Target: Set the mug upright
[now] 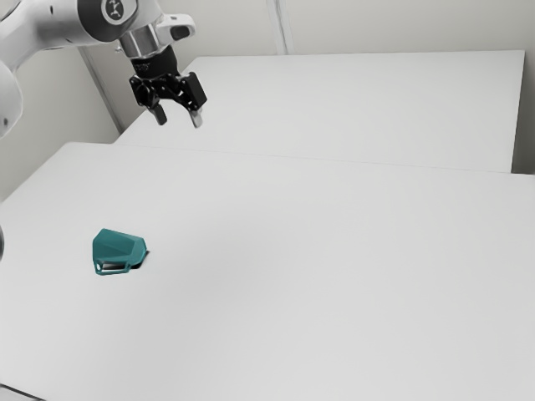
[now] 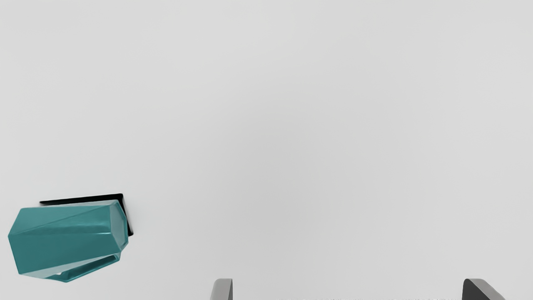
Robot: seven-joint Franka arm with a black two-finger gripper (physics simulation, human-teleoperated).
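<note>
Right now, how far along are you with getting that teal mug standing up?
Nothing looks done: the mug lies on its side on the table. Nothing is in hand either, as my gripper hangs open, up and away from it. Left to do: reach the mug, grip it, turn it upright and release it.

Teal mug (image 1: 117,246) on side on wht tbl (image 1: 334,284), fingers (image 1: 196,119) apart abv

Bright, diffuse light; dark shadows
</note>
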